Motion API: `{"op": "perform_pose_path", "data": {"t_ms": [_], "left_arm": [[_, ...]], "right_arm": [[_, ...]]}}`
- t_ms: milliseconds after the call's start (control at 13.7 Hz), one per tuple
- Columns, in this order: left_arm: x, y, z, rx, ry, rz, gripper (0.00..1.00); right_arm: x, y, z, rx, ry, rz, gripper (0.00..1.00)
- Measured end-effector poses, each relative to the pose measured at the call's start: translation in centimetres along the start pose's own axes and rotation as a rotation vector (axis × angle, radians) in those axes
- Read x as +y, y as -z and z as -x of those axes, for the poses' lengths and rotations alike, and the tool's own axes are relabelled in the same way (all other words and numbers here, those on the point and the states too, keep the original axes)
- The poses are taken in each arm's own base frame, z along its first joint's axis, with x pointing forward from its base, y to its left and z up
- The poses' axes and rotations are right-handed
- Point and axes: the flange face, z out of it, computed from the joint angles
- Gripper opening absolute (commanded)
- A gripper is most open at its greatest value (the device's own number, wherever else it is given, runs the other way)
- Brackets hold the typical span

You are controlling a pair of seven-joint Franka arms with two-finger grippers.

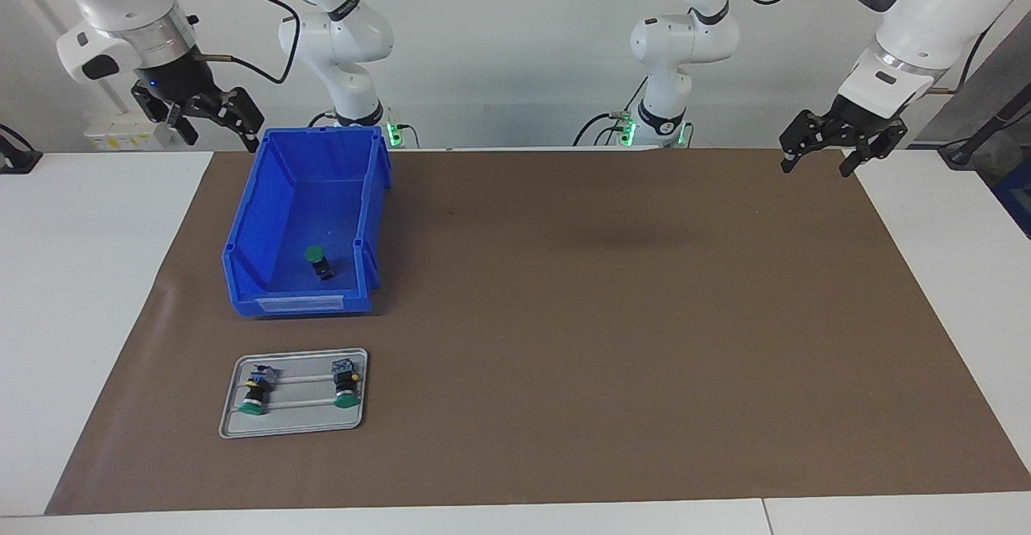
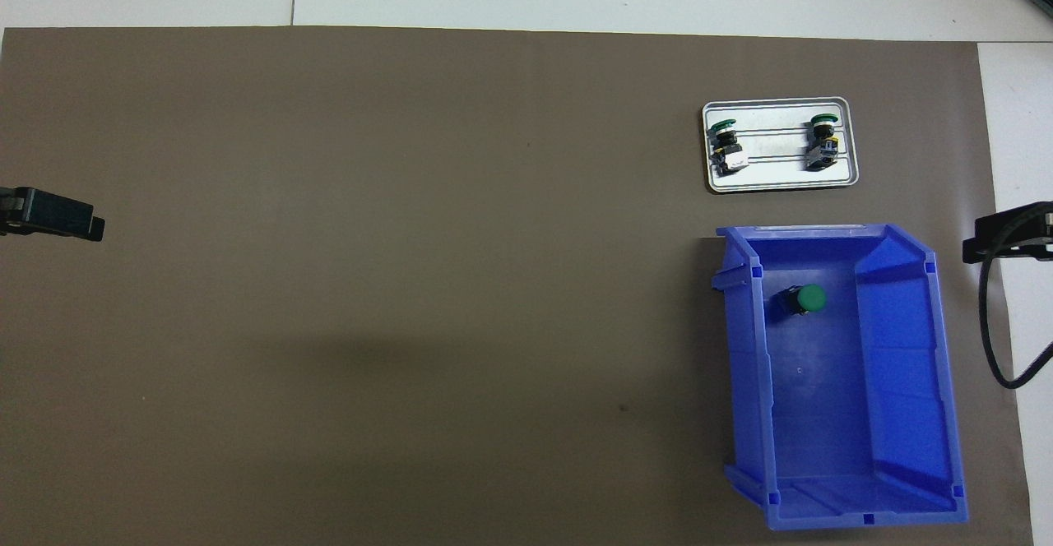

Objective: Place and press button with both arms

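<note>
White desk panels carry a brown mat [image 1: 564, 317], and everything you need sits toward the right arm's end of it. Start at the right end effector [image 1: 211, 116]: it hangs over the blue bin's [image 1: 274, 196] end farthest from the robots, fingers spread apart and gripping nothing. Inside that bin, near its open front lip, the button [image 1: 316, 261] leans on its side, green cap up, apart from the bin walls. Farther from the robots, close to the mat's edge, a metal tray [image 1: 298, 418] holds two similar buttons [image 1: 258, 390] lying on their sides.

Across the bare middle of the mat, the left end effector [image 1: 830, 147] waits over the middle of the mat's left-arm end, fingers also apart and holding nothing.

You should expect the button to be light and rigid, likely hard plastic with a smooth, rounded cap that could slip. I'd take it across the black cylindrical body, below the cap, rather than by the cap itself. Because it leans, it may roll or tip when first touched, so close squarely on it.
</note>
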Motion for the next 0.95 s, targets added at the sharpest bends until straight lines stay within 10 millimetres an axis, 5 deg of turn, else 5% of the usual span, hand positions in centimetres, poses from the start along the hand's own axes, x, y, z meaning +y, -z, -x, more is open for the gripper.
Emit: {"op": "perform_pose_path", "data": {"t_ms": [584,949], "left_arm": [[0.0,0.0,0.0,0.000,0.000,0.000,1.00],[0.0,0.0,0.0,0.000,0.000,0.000,1.00]], "right_arm": [[-2.2,-1.4,-0.5,0.012,0.043,0.025,1.00],[-1.2,-1.4,-0.5,0.015,0.025,0.024,1.00]]}}
